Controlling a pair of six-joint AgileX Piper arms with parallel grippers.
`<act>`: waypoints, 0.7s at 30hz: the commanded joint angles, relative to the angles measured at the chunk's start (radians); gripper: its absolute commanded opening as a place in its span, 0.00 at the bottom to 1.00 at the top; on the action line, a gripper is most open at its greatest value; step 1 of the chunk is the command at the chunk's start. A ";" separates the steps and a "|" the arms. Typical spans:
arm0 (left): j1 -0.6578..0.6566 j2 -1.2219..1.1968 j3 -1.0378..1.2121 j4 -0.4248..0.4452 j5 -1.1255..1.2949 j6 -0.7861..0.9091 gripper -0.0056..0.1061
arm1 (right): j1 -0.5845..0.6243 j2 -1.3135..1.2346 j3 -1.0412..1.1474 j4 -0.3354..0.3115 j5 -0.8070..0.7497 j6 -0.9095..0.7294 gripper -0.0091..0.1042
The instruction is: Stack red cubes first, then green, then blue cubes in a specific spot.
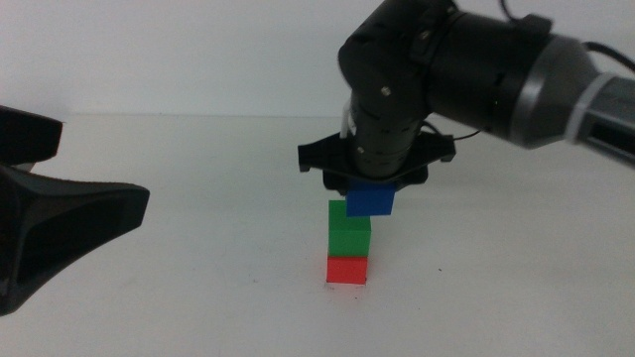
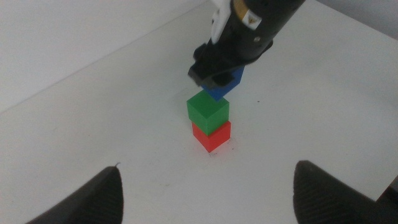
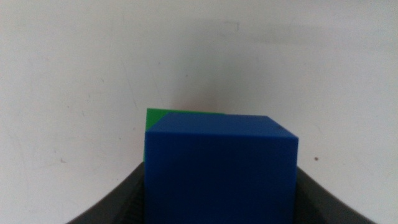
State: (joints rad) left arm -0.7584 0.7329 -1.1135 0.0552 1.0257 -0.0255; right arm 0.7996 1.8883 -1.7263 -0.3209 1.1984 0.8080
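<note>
The red cube (image 1: 347,269) sits on the table with the green cube (image 1: 349,233) stacked on it; both also show in the left wrist view, red (image 2: 212,135) under green (image 2: 208,111). My right gripper (image 1: 374,188) comes in from the right and is shut on the blue cube (image 1: 370,201), holding it just above the green cube and shifted a little to the right. In the right wrist view the blue cube (image 3: 219,167) fills the space between the jaws, with a sliver of green (image 3: 155,116) behind it. My left gripper (image 2: 208,196) is open and empty, waiting at the left.
The white table (image 1: 198,297) lies bare around the stack. The left arm's dark body (image 1: 50,218) stands at the left edge of the middle view.
</note>
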 commanded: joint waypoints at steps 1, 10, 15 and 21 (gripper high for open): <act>0.000 -0.001 0.003 0.000 -0.014 -0.002 0.89 | 0.008 0.014 -0.010 -0.015 -0.007 0.006 0.36; 0.000 -0.001 0.003 0.000 -0.014 -0.002 0.89 | 0.027 0.043 -0.010 -0.010 -0.062 0.006 0.36; 0.000 -0.001 0.003 0.000 -0.014 -0.002 0.89 | 0.027 0.062 -0.010 -0.010 -0.069 0.006 0.36; 0.000 -0.001 0.003 0.002 -0.014 -0.002 0.89 | 0.027 0.082 -0.010 -0.014 -0.069 0.006 0.36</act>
State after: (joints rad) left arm -0.7584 0.7329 -1.1135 0.0552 1.0257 -0.0255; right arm 0.8258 1.9656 -1.7285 -0.3193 1.1279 0.8104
